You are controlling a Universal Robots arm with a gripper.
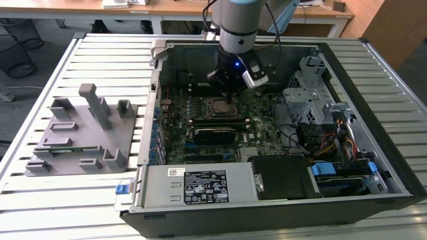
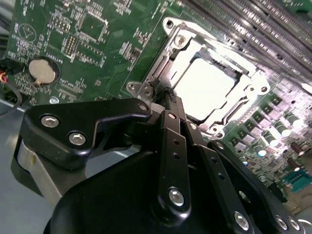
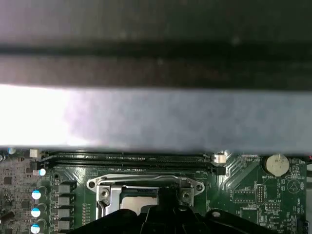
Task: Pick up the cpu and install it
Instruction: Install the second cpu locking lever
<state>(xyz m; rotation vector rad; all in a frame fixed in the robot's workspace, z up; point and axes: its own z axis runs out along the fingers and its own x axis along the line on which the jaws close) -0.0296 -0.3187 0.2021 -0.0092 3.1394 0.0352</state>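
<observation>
Cpu (image 2: pixel 204 87) seated in socket, gripper (image 2: pixel 170 95) at socket edge, fingers apparently pinched together, empty.

Motherboard (image 1: pixel 220 125) is the usual dark green with tiny pale print and silver solder dots all over. The cpu (image 2: pixel 207 90) sitting in the socket has a silvery-white top, glaring almost pure white in the second wrist view, ringed by a shiny silver socket frame (image 2: pixel 165 53). Gripper (image 2: pixel 168 95) is matte black with silver screws. Coin battery (image 2: pixel 41 71) is a pale cream disc. Grey parts fixture (image 1: pixel 80 135) on a white slatted table (image 1: pixel 40 200), black computer case (image 1: pixel 267 215), blue drive tabs (image 1: pixel 327 168).
</observation>
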